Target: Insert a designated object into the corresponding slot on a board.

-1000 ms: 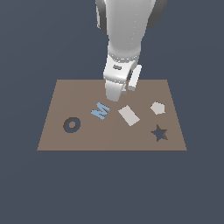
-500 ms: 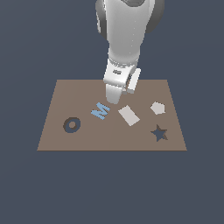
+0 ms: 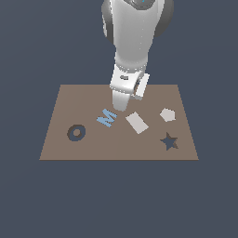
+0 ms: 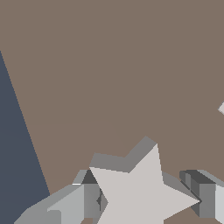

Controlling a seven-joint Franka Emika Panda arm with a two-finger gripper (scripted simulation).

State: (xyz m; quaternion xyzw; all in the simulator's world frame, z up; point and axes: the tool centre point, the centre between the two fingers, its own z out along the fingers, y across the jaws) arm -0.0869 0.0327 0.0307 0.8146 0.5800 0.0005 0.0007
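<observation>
**Star held in gripper above board, star slot not yet reached**

Gripper is clamped on a pale star; wrist view shows a grey finger on one side and the other finger against the opposite point. Star sits flat between them, face toward the camera. In the exterior view the arm comes down from above and the hand hides the star completely; the gripper tip hangs over the board's middle, just beside the M and near the white rectangle.

Handling, judged: the star reads as a rigid, thin, light plate, nothing fragile. Its points give little flat edge to grip, and the current hold across two opposite sides looks workable, but it may pivot in the fingers if bumped. Orientation of the points matters for the fit.

Slots: the board carries a dark ring at the exterior view's left, then the blue M, the white rectangle, a white pentagon and a dark star slot at the exterior view's right. The dark star slot looks open and matches the held piece; it's well apart from the gripper. Whether the white and blue shapes are filled slots or markings, cannot tell.
</observation>
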